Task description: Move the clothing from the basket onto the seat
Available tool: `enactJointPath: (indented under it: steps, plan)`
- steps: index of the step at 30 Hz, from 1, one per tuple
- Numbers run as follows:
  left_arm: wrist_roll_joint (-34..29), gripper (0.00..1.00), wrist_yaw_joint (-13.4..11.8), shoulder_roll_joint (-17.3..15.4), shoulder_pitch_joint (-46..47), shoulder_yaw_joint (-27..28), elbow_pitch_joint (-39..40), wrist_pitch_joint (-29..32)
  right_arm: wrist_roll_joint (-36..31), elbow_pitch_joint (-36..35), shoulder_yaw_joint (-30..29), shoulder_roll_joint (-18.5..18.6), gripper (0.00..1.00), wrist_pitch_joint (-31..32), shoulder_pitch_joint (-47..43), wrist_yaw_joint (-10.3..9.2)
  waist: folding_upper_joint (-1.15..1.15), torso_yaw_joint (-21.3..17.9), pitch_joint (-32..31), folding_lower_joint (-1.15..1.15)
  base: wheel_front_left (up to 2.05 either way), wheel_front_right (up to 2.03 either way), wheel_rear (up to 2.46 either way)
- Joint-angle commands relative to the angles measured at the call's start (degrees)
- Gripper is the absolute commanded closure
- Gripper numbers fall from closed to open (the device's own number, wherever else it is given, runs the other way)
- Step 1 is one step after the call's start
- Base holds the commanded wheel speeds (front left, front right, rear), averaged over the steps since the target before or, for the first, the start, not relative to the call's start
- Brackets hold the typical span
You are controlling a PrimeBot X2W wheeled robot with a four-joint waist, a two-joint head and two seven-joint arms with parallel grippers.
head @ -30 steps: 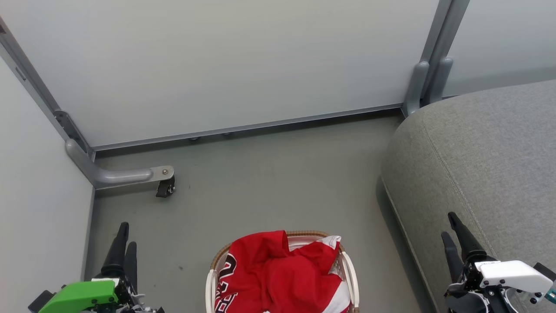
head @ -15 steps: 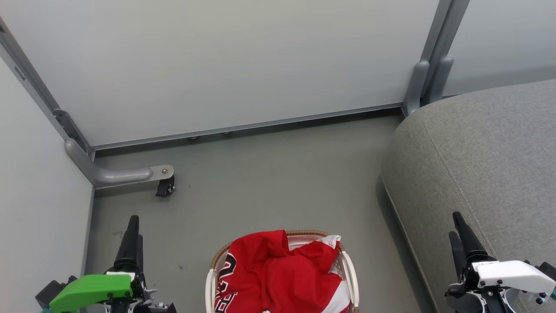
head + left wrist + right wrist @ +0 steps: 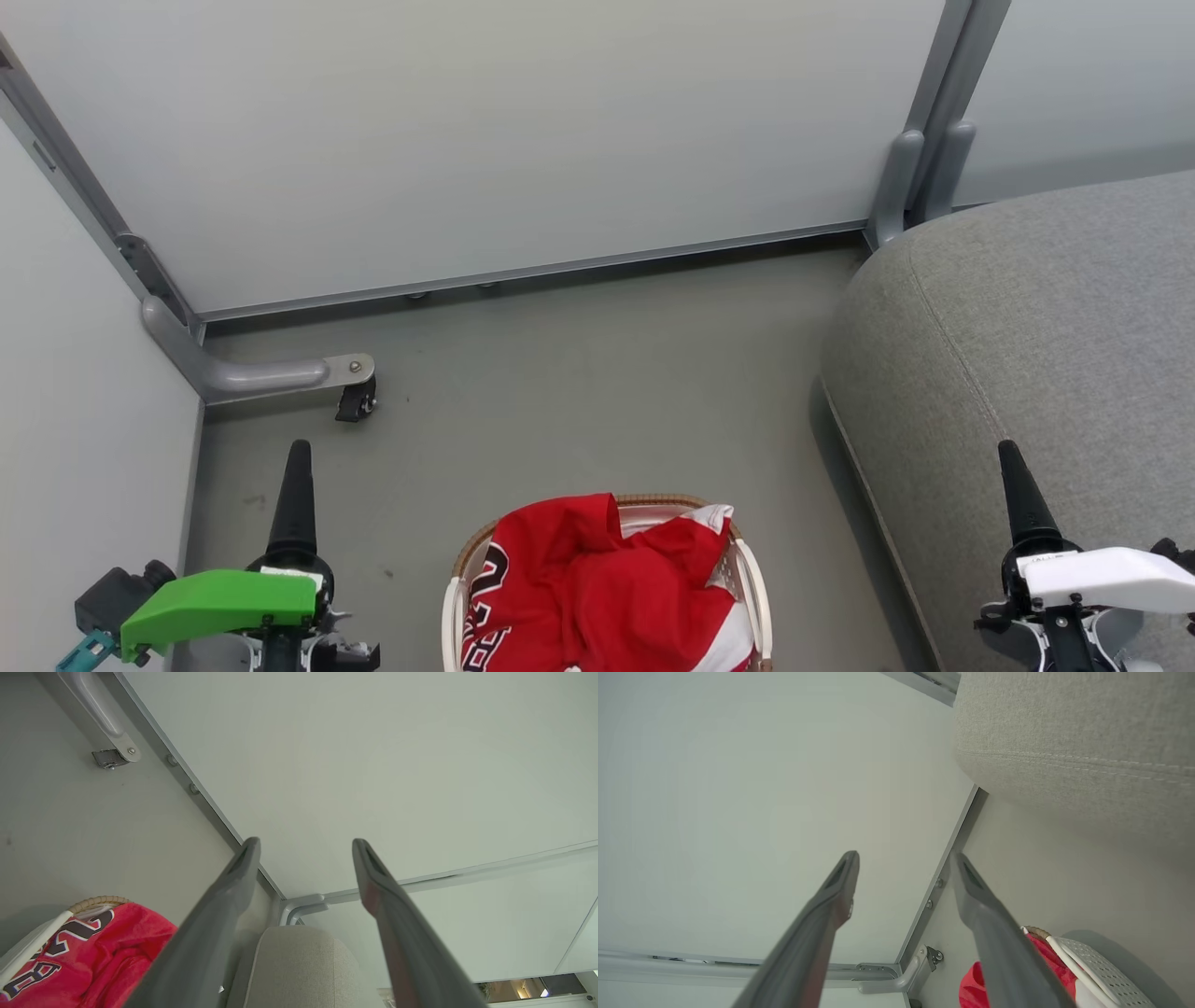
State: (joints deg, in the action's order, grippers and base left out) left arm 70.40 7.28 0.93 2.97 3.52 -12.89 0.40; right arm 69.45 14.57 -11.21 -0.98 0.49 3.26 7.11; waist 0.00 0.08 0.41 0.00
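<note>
The clothing (image 3: 597, 588), bright red with white trim and black-and-white numerals, is heaped in the white basket (image 3: 752, 579) with a brown woven rim, at the bottom centre of the head view. The light grey seat (image 3: 1046, 327) fills the right side. My left gripper (image 3: 299, 455) hovers over the floor left of the basket, fingers seen edge-on. My right gripper (image 3: 1011, 455) is above the seat's front part. In the left wrist view my left gripper (image 3: 306, 842) is open and empty, with the clothing (image 3: 93, 961) at lower left. My right gripper (image 3: 903, 854) is also open and empty beside the seat (image 3: 1073, 732).
Pale partition walls close the back and left. A grey metal foot with a caster (image 3: 355, 401) juts onto the grey floor (image 3: 579, 392) at the left. A metal post (image 3: 910, 177) stands at the seat's far corner.
Both grippers have turned about their wrists, so each pair of fingers now lines up edge-on in the head view. The left one has also shifted right and forward. The clothing and basket have not moved.
</note>
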Motion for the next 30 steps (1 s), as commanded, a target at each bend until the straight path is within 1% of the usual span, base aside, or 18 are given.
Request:
enactJointPath:
  steps: [1, 4, 7, 10, 18, 25, 30]
  plan:
    - [-2.14, 0.00, -0.22, -0.45, 1.14, -0.41, 1.31, -0.59, -2.20, -1.03, -0.23, 0.41, 0.00, -0.65, 0.97, 0.23, 0.00, 0.02, -0.01, 0.00, 0.00, 0.00, 0.00]
    - [-6.12, 0.00, -0.72, -0.49, 1.20, -1.15, 2.19, -1.36, -5.61, -1.63, -0.34, 0.46, 0.00, -1.44, 1.01, 0.25, 0.00, 0.05, -0.01, 0.00, 0.00, 0.00, 0.00]
    - [-8.64, 0.00, -1.30, -0.52, 1.12, -1.63, 2.83, -1.98, -8.55, -1.95, -0.25, 0.49, 0.00, -2.05, 0.93, 0.26, 0.00, 0.09, -0.02, 0.00, 0.00, 0.00, 0.00]
    - [-12.93, 0.00, -1.97, -0.55, 1.06, -2.39, 3.60, -2.74, -12.78, -2.77, 0.03, 0.52, 0.00, -2.82, 0.79, 0.28, 0.00, 0.12, -0.02, 0.00, 0.00, 0.00, 0.00]
    - [-21.63, 0.00, -3.58, -0.64, 0.32, -3.82, 4.60, -4.40, -23.24, -5.13, 1.19, 0.61, 0.00, -4.49, -0.05, 0.31, 0.00, 0.14, -0.05, 0.00, 0.00, 0.00, 0.00]
    - [-29.04, 0.00, -3.83, -0.71, -0.51, -5.00, 4.85, -5.82, -32.48, -6.43, 3.40, 0.69, 0.00, -5.90, -0.99, 0.31, 0.00, 0.19, 0.03, 0.00, 0.00, 0.00, 0.00]
    - [-33.60, 0.00, -4.32, -0.76, -0.88, -5.81, 4.78, -6.70, -36.78, -6.75, 3.83, 0.73, 0.00, -6.80, -1.19, 0.32, 0.00, 0.24, 0.08, 0.00, 0.00, 0.00, 0.00]
